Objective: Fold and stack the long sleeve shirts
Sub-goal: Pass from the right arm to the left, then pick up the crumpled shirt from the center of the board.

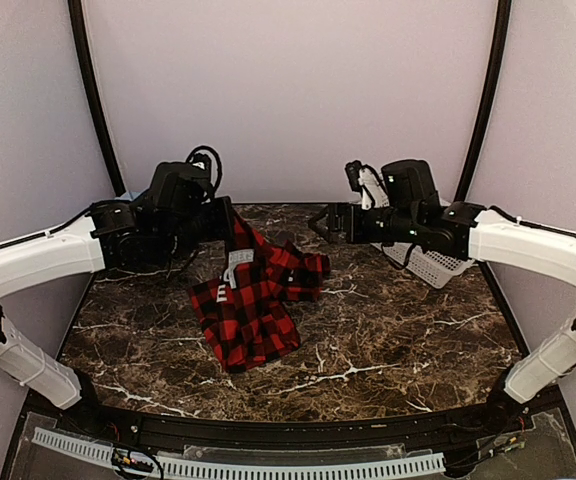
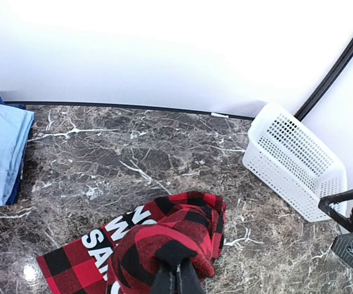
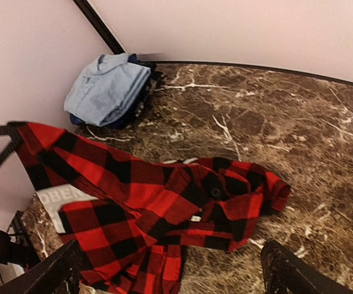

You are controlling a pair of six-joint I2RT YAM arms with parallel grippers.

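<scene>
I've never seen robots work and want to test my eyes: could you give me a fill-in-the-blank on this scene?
The left claw is shut on the ___ flannel shirt.
The right claw stands ___ and holds nothing.
The light blue shirt lies folded ___ a darker blue shirt.
The white mesh basket lies on the table at its ___ side.
Missing: red-and-black; open; on; right.

The flannel shirt (image 1: 248, 320) is red-and-black check; the folded shirt (image 3: 106, 86) light blue; the basket (image 2: 293, 162) white; the bench (image 1: 398, 330) brown marble veined white.
</scene>
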